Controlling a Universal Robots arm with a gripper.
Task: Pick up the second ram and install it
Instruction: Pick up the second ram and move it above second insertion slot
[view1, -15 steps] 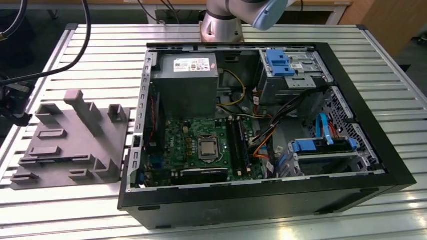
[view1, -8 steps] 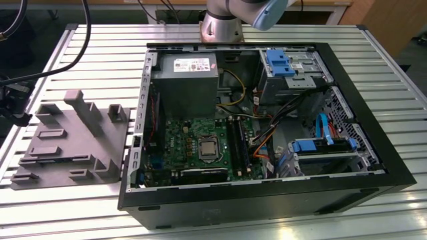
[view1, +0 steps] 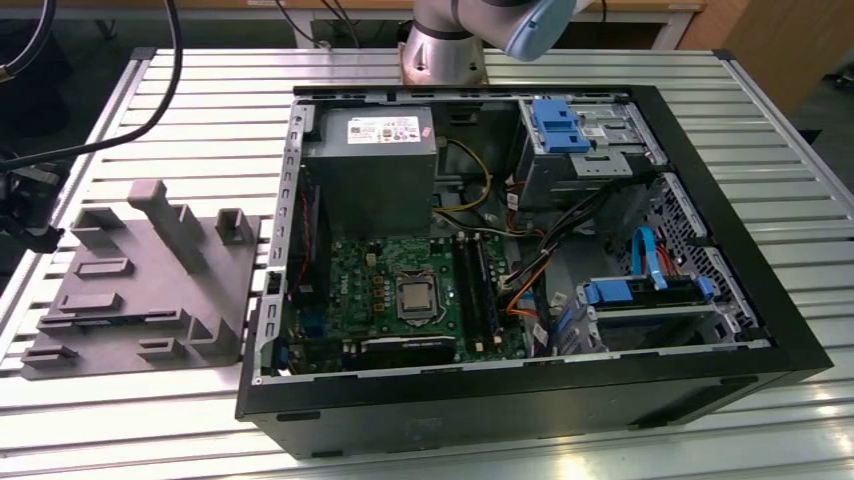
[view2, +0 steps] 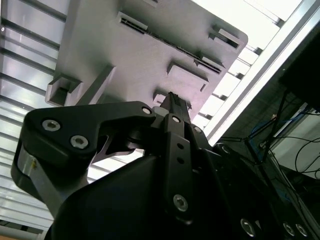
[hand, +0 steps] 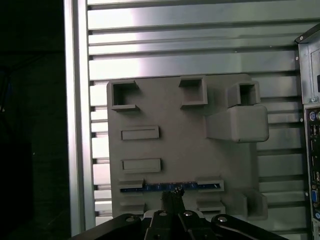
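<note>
The second ram shows as a thin blue strip standing on edge in a long slot of the grey holder block. The block lies on the slatted table, at the exterior view's left of the open computer case. My gripper hangs well above the block, in line with the middle of the blue strip. Its dark fingers are pressed together with nothing between them. In the second wrist view the same shut fingers point down at the block. The green motherboard lies inside the case with its memory slots beside the processor.
The case holds a grey power supply, blue drive-bay clips, and loose cables. The arm's base stands behind the case. Black cables hang at the table's far corner. The holder block has raised posts.
</note>
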